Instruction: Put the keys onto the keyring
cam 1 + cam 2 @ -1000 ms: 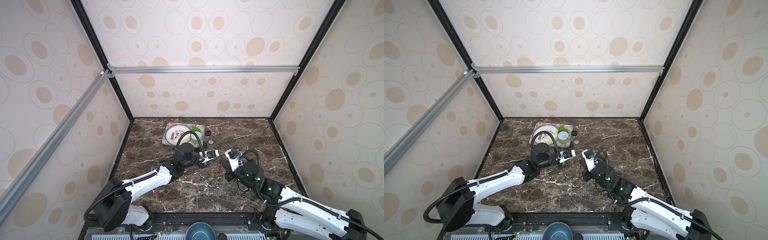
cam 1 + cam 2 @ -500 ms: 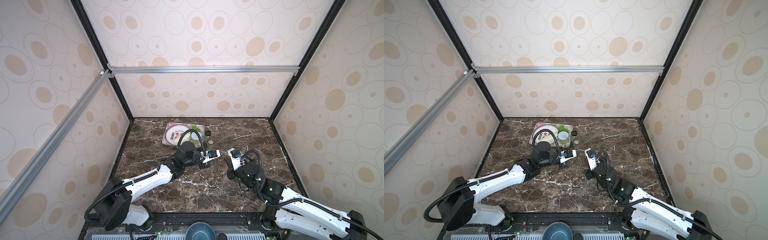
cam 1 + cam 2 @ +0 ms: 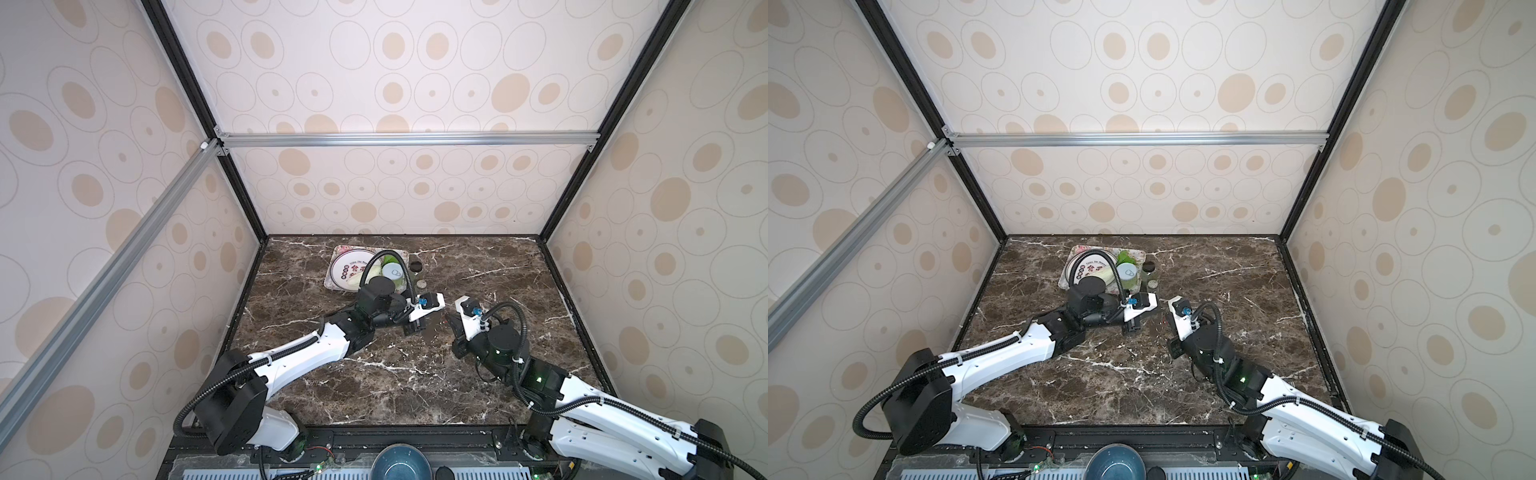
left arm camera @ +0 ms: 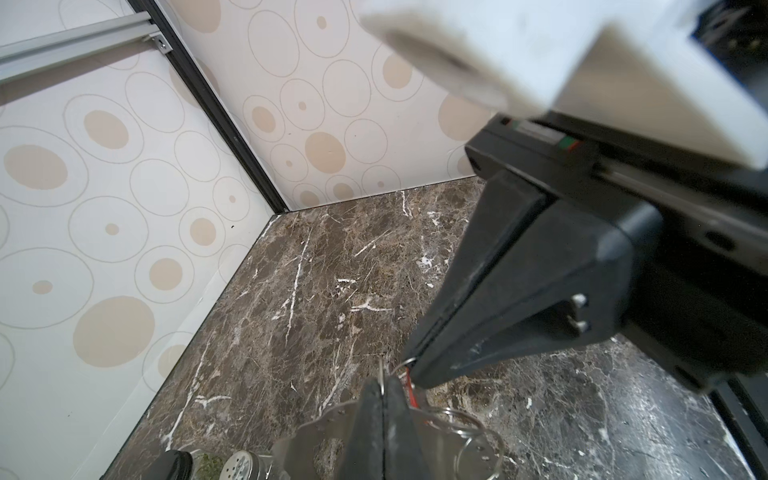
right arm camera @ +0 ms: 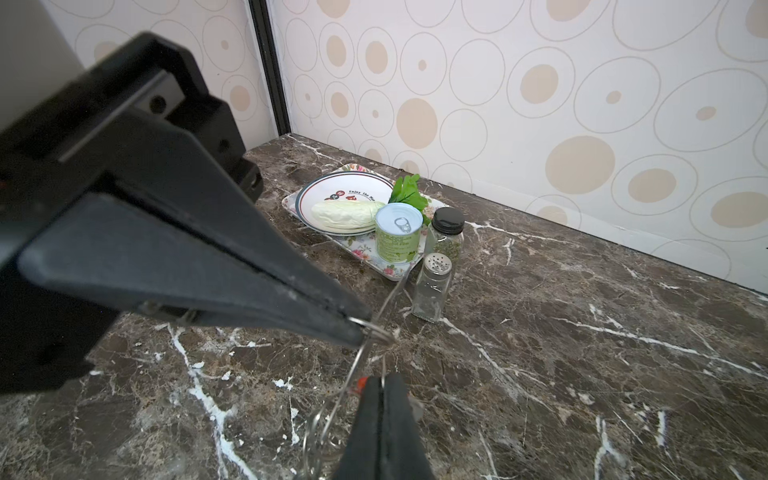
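On the dark marble tabletop point(image 3: 374, 386), a floral tray point(image 5: 368, 255) sits close to the back wall. At the tray's left end lies a round white plate point(image 5: 332, 189) carrying a pale cabbage-like vegetable point(image 5: 345, 214). At the tray's right end are a green leafy sprig point(image 5: 409, 193) and a green-labelled can point(image 5: 398, 237) with a pull tab. Just off the tray's right edge stands a dark-lidded jar of green herbs point(image 5: 448, 232). By the tray's near right corner stands a clear shaker point(image 5: 432, 286) with a perforated metal top.

Nearer the robot than the tray and a little to its right, the left gripper point(image 5: 356, 327) has its fingers pressed fully together. At their very tip they pinch the keyring point(image 5: 377, 329), a thin metal wire ring. More wire loops trail from there towards the other arm and hang below the fingers; whether they touch the marble cannot be told. In the left wrist view a silvery flat metal piece with small holes point(image 4: 316, 432) shows beside those loops.

Further right of the tray, the right gripper point(image 5: 380, 384) points towards the left one, their tips just beside each other. Its fingers are also closed tight. The red-orange key point(image 5: 360, 380) peeks out at their tip, apparently nipped there, with the keyring wire passing right beside it. The fingers hide how much of the key is caught.
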You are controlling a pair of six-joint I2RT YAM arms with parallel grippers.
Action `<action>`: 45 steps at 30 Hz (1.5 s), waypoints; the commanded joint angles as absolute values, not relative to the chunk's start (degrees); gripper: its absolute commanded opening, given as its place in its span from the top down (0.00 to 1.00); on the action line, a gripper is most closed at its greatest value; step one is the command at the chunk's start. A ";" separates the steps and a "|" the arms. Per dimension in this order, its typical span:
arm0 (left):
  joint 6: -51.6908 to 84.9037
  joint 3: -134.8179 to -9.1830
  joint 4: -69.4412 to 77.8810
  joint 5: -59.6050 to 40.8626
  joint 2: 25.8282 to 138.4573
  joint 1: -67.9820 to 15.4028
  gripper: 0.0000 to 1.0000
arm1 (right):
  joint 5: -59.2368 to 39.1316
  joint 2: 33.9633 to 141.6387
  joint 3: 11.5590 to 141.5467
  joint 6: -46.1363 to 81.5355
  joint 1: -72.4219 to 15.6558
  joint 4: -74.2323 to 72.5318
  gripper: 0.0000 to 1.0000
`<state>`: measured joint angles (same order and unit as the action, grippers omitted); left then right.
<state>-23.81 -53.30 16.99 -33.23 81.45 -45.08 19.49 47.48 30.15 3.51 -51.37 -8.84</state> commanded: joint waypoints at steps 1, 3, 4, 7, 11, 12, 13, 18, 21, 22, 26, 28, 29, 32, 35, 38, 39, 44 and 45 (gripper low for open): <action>-23.97 -56.36 16.45 -34.78 81.86 -45.79 1.00 | 19.10 47.03 29.19 2.58 -51.57 -11.54 1.00; -23.86 -56.48 16.44 -34.74 82.02 -45.79 1.00 | 17.92 46.65 28.83 2.28 -51.55 -12.07 1.00; -23.91 -56.47 16.50 -34.70 82.00 -45.79 1.00 | 17.20 46.43 28.51 1.99 -51.57 -12.43 1.00; -23.91 -56.49 16.45 -34.72 81.91 -45.79 1.00 | 15.95 45.80 27.75 1.57 -51.52 -13.31 1.00; -23.83 -56.41 16.44 -34.80 81.74 -45.75 1.00 | 14.30 45.36 27.08 1.19 -51.55 -14.22 1.00; -23.90 -56.35 16.48 -34.89 81.74 -45.79 1.00 | 14.00 45.28 26.94 1.21 -51.56 -14.39 1.00; -23.95 -56.47 16.46 -35.13 81.82 -45.73 1.00 | 13.72 45.31 26.74 1.21 -51.58 -14.56 1.00; -24.41 -56.60 16.44 -35.86 81.86 -45.87 1.00 | 13.86 44.61 26.06 1.74 -51.35 -15.63 1.00; -24.73 -56.58 14.68 -36.14 81.65 -45.97 1.00 | 13.47 43.98 25.58 1.99 -51.12 -16.34 1.00; -24.91 -56.65 14.55 -36.12 81.70 -45.92 1.00 | 13.22 43.91 25.43 2.03 -51.00 -16.51 1.00; -25.49 -56.70 13.90 -36.20 81.66 -46.12 1.00 | 12.58 43.61 25.21 2.36 -50.61 -16.76 1.00; -25.77 -56.80 13.70 -36.36 81.67 -46.13 1.00 | 12.77 43.77 25.06 2.32 -50.43 -16.78 1.00; -25.83 -56.75 13.67 -36.30 81.59 -46.18 1.00 | 13.13 43.65 25.21 2.37 -50.38 -16.69 1.00; -25.81 -56.61 13.71 -35.96 81.32 -46.23 1.00 | 15.77 43.35 25.13 2.55 -50.27 -16.02 1.00; -25.67 -56.43 13.80 -35.68 81.19 -46.22 1.00 | 16.37 42.64 24.72 2.51 -50.06 -15.86 1.00; -25.79 -56.43 13.74 -35.68 81.06 -46.29 1.00 | 15.99 42.64 24.83 2.37 -49.87 -15.73 1.00; -25.78 -56.45 13.71 -35.68 81.07 -46.26 1.00 | 15.99 42.73 24.90 2.37 -49.89 -15.71 1.00; -25.93 -56.53 13.37 -35.70 81.08 -46.26 1.00 | 15.60 43.43 25.26 2.11 -49.87 -15.63 1.00; -25.99 -56.59 13.36 -35.64 81.05 -46.25 1.00 | 15.90 43.53 25.31 2.10 -49.83 -15.52 1.00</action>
<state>-24.32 -53.84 13.89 -34.35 81.95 -45.52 14.85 43.40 25.23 2.26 -50.19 -14.37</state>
